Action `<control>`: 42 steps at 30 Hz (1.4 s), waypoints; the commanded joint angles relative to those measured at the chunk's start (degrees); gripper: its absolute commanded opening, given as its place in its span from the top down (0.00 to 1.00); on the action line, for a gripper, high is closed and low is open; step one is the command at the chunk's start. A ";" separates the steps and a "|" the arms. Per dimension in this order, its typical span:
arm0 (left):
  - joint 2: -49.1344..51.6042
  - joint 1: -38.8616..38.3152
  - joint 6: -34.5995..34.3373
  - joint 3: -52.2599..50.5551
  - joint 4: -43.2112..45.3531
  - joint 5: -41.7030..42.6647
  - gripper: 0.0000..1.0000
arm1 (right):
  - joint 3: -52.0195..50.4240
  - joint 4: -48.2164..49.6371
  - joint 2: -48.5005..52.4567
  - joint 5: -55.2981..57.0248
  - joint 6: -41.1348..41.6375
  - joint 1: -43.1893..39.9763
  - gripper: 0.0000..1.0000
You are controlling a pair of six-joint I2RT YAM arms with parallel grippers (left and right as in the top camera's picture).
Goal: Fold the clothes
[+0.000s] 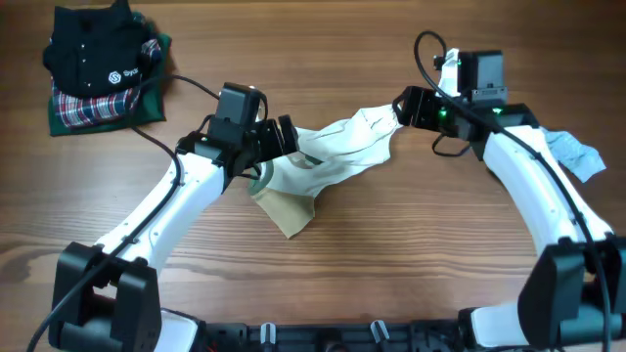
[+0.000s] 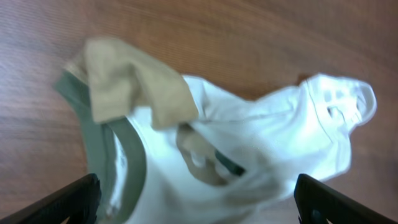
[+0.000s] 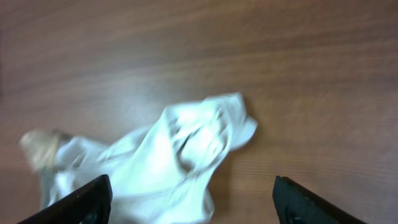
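Crumpled white cloth shirt with green trim and a tan flap (image 1: 342,149) lies mid-table, nearer the far edge, long axis left-right. Left gripper (image 1: 288,136) is at its left end, right gripper (image 1: 400,104) at its right end. Both are spread wide, holding nothing.

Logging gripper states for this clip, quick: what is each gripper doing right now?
Left gripper: open, fingers spread wide above the white garment, gripping nothing.
Right gripper: open, fingers spread wide, gripping nothing.

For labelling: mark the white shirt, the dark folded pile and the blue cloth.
white shirt (image 1: 347,147), overhead view, its middle
dark folded pile (image 1: 93,54), overhead view, black top garment
blue cloth (image 1: 582,156), overhead view, exposed corner
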 commanded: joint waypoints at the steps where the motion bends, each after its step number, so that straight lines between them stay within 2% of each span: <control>1: -0.22 0.00 0.24 0.39 -2.80 5.88 0.00 | 0.17 -4.07 -3.43 -5.64 -2.97 -0.04 0.08; 5: -0.28 -4.04 -0.11 0.37 -6.75 6.23 0.00 | 0.17 -9.86 -3.48 -7.48 -4.13 -0.04 0.05; 8: -0.28 -8.74 -5.31 0.37 -6.78 2.54 0.00 | 0.13 -13.38 -3.45 -7.93 -6.32 -0.04 0.07; 11: -0.26 -13.16 -11.02 0.37 -6.75 -3.82 0.00 | 0.13 -14.38 -3.45 -7.93 -7.41 -0.02 0.14; 13: -0.09 -16.33 -14.49 0.37 -6.71 -9.03 0.03 | 0.13 -14.36 -3.45 -7.93 -7.41 -0.02 0.25; 14: 0.13 -17.33 -15.82 0.37 -6.69 -11.41 0.08 | 0.13 -14.34 -3.45 -7.93 -7.41 -0.02 0.29; 15: 0.61 -18.36 -16.68 0.37 -6.03 -13.51 0.24 | 0.13 -14.08 -3.45 -7.93 -7.41 -0.02 0.37; 16: 1.11 -18.71 -16.68 0.37 -5.16 -13.57 0.46 | 0.13 -13.90 -3.43 -7.93 -7.41 -0.02 0.45; 17: 1.75 -18.71 -16.94 0.37 -4.59 -13.55 0.68 | 0.13 -13.84 -3.34 -7.96 -7.37 0.00 0.59; 19: 3.63 -18.69 -17.94 0.37 -4.31 -13.57 0.92 | 0.11 -14.03 -2.69 -7.93 -7.39 0.50 0.96; 20: 4.44 -18.69 -17.94 0.37 -4.31 -13.55 0.96 | -0.11 -14.08 -1.99 -7.93 -7.37 1.16 0.96; 25: 8.98 -19.45 -17.94 0.37 -5.03 -12.94 0.96 | -3.34 -8.39 1.88 -7.32 -6.97 5.75 0.96; 27: 9.73 -19.45 -17.92 0.35 -5.05 -13.16 0.96 | -3.56 -6.29 3.85 -3.45 -4.00 6.43 0.93; 28: 9.77 -19.45 -17.94 0.15 -5.03 -13.38 0.96 | -3.56 -4.17 5.31 -2.69 -3.91 6.40 0.85; 29: 9.77 -19.45 -17.97 -0.02 -5.03 -13.77 0.96 | -3.56 -2.60 6.21 -2.69 -3.91 6.40 0.82; 32: 9.77 -19.45 -18.84 -2.08 -4.13 -14.05 0.96 | -3.56 4.76 10.08 -0.39 -3.87 6.38 0.65; 34: 9.77 -19.45 -20.98 -3.82 -3.89 -15.21 0.96 | -3.56 7.72 11.21 3.80 -0.72 5.99 0.55; 42: 9.77 -19.45 -22.51 -5.33 -3.06 -16.57 0.96 | -3.56 13.53 12.13 14.38 11.61 3.87 0.55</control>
